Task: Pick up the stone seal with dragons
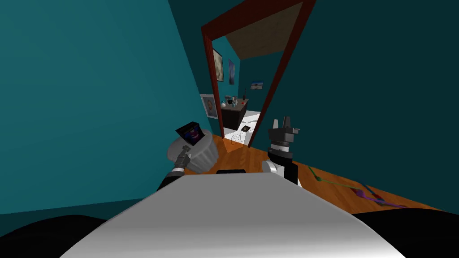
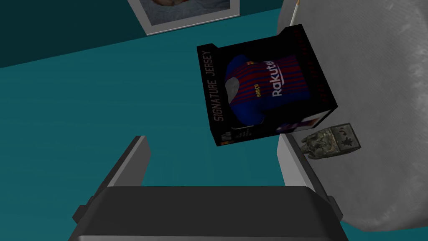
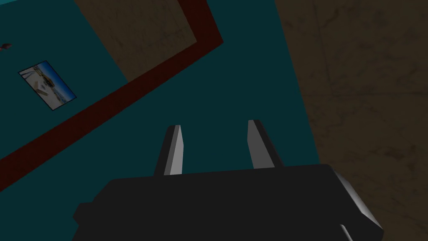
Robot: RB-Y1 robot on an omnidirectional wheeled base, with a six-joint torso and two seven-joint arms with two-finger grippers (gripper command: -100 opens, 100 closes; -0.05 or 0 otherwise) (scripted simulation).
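The black box [image 2: 267, 85] reads "SIGNATURE JERSEY"; its pictured shirt reads "Rakuten" and "BARÇA".

Left hand [image 2: 211, 140], right hand [image 3: 214, 124], both spread

The stone seal [image 2: 331, 141] is a small block of mottled grey-green stone. One end is carved into knobbly creature shapes, and the other is squared off with dark marks on its flat face. It lies on its side on the pale grey top of the ribbed round bin [image 2: 376, 75], just beside a corner of the black jersey box [image 2: 267, 90].
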